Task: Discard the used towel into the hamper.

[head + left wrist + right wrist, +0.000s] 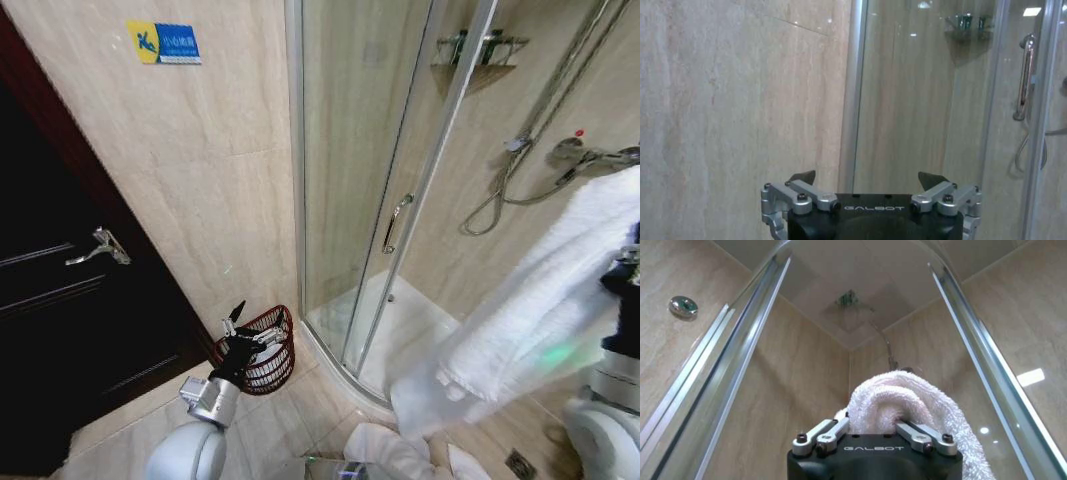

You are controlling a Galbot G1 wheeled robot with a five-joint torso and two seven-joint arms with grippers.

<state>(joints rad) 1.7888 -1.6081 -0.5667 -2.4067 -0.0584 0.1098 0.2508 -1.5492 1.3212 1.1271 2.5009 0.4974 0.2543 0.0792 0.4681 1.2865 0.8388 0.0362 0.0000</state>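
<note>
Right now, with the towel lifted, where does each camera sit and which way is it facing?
Head view: high, looking down at hamper in the corner, shower door; left gripper over the hamper, towel at right.
Left wrist view: behind the open left gripper, facing wall and shower door.
Right wrist view: behind the right gripper shut on the towel, tilted up toward the ceiling.
Shared: shower door, towel.

head high, wrists facing shower enclosure (400,180)

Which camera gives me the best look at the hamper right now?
The head view: the hamper stands on the floor by the wall and shower frame, partly behind the open left gripper. The wrist views point at walls and glass.
</note>
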